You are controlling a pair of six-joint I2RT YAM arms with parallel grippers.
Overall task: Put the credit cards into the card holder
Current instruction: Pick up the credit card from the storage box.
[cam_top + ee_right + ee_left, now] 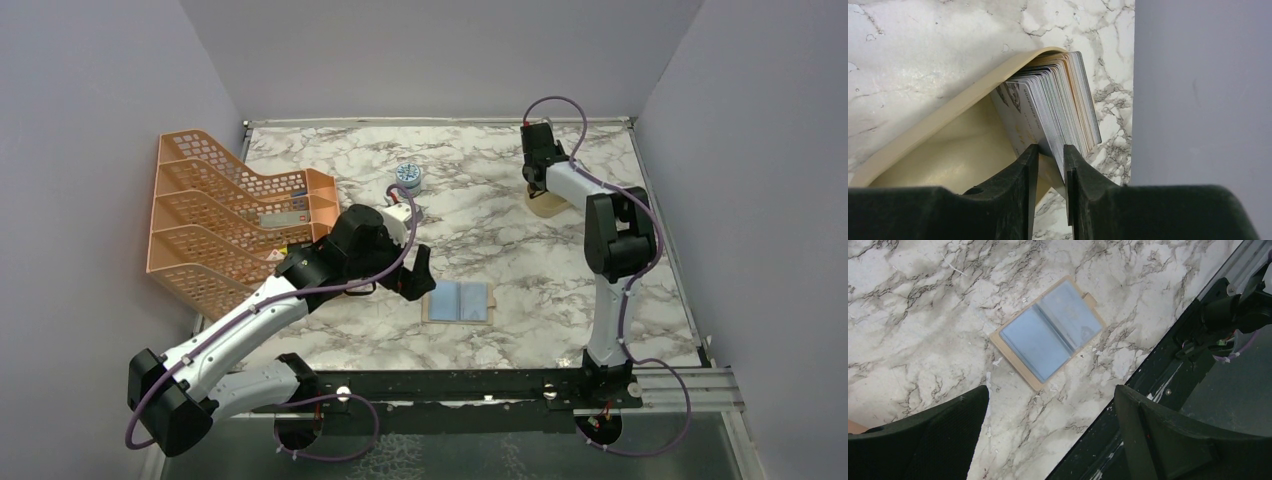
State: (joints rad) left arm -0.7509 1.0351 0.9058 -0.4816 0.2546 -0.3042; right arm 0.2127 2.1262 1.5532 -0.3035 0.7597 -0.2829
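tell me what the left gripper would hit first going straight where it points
Likely the open card holder lying flat on the marble table, or bare table at its near edge; depth is unclear.

Soft even light, no hard shadows; card holder [1050, 336] sharp, slight sheen; fingers [923, 445] below it blurred, dark.

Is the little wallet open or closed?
Open. The card holder lies spread flat, with both pale blue inside pockets facing up and its snap tab undone.
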